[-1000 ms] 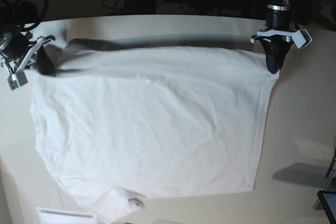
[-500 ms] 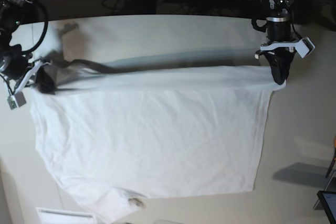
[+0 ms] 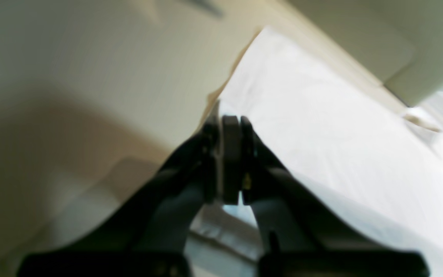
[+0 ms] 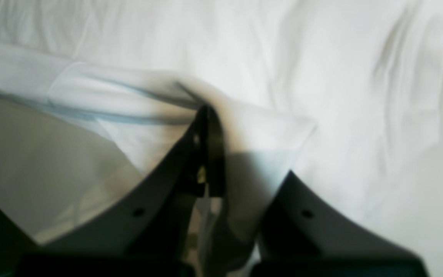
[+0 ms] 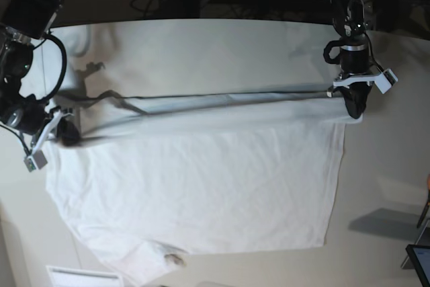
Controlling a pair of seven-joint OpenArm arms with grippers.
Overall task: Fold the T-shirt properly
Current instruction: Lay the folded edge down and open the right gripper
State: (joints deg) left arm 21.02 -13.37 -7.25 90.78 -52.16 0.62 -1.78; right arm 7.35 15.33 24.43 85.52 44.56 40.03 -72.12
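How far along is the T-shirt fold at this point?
Done: both far corners are gripped. The left hand and the right hand are each shut on the T-shirt.

In hand: the far edge hangs lifted and taut between them above the table, the first fold under way.

Left: that edge is not laid down; most of the shirt lies flat and unfolded, with one sleeve sticking out at the near edge.

You have carried the far edge of the T-shirt toward the near side: it was at the table's far part a second ago and now hangs as a taut raised band across the shirt's upper part. Your left gripper and right gripper have both come nearer, baring more tabletop behind the shirt.
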